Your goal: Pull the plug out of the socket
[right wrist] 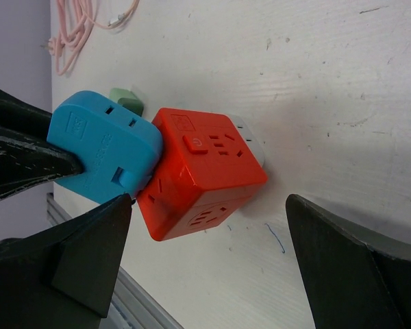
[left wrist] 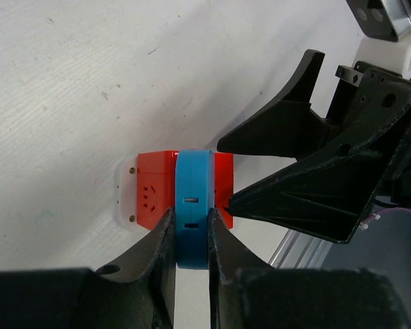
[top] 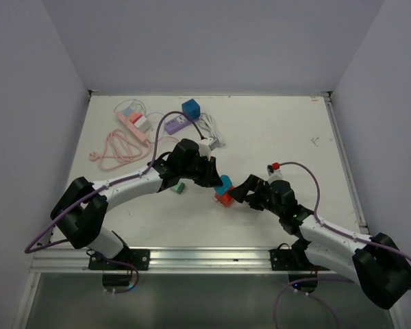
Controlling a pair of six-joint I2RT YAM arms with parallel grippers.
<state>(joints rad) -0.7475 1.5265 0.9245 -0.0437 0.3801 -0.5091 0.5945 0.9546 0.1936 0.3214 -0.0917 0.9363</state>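
From above, both arms bend inward over the white table (top: 281, 130) and meet at the red socket cube (top: 224, 199). In the left wrist view, the left gripper (left wrist: 192, 250) clamps the blue plug (left wrist: 193, 199), which sits plugged into the cube. In the right wrist view, the right gripper (right wrist: 212, 260) is spread wide at the cube, holding nothing.

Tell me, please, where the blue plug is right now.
In the top view the blue plug sits front-centre, against the red socket cube and pinched by the left gripper.
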